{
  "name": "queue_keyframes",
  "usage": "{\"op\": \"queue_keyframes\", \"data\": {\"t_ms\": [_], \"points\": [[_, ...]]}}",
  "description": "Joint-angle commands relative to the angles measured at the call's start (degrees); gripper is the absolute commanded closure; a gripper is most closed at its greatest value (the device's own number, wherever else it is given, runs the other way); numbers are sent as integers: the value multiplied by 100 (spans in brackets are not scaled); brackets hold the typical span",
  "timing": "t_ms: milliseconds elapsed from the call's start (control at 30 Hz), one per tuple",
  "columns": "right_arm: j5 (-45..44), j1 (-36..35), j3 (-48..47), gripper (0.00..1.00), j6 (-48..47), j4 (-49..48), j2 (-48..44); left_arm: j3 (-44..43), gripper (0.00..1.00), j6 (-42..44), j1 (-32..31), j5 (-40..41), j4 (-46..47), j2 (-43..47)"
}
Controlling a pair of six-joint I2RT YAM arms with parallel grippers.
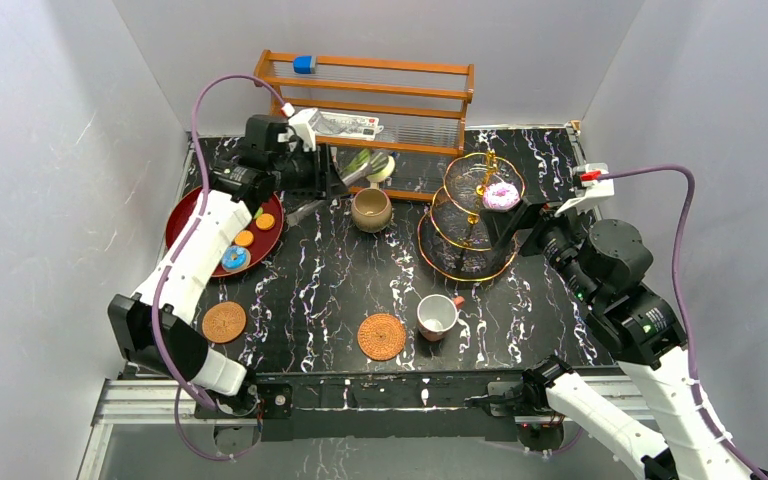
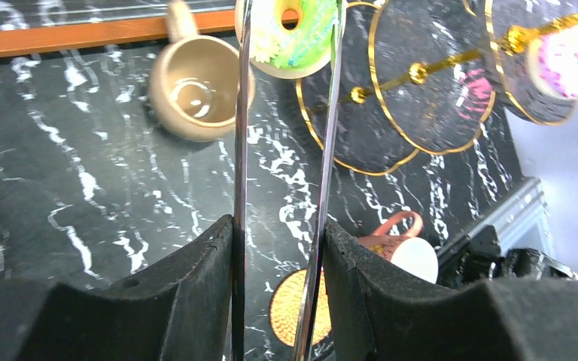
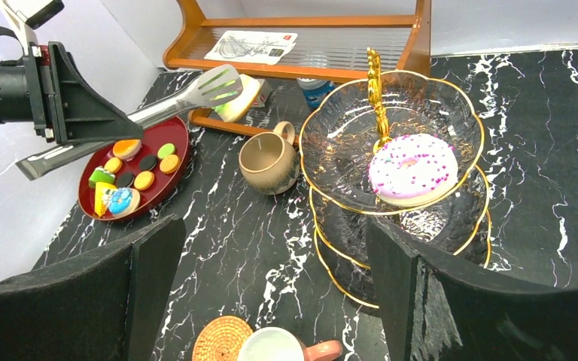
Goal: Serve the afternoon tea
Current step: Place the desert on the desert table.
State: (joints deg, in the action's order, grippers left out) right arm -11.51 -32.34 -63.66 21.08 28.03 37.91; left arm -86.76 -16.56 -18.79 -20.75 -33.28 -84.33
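Near tiered stand (image 3: 335,131): tan mug (image 1: 371,209), just beside green donut (image 2: 295,34) in tongs (image 2: 241,150).

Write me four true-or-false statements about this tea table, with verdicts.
1. The left hand holds metal tongs pinching a green-frosted doughnut. True.
2. A pink-sprinkled white doughnut lies on the top tier of the gold-rimmed tiered glass stand. True.
3. The white red-handled cup stands on a round woven coaster. False: it is beside the coaster.
4. The right hand grips the tan mug. False: it is open and empty, away from the mug.
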Motion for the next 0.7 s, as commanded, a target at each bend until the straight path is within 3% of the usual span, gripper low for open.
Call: {"op": "queue_keyframes", "data": {"t_ms": [0,667], "points": [[-110,-24,-287,1,-27,-96,-56,-190,59,-199,-416,-311,357,153],[8,-22,-312,1,16,-158,-97,-254,60,-600,-1449,-131,781,-497]]}}
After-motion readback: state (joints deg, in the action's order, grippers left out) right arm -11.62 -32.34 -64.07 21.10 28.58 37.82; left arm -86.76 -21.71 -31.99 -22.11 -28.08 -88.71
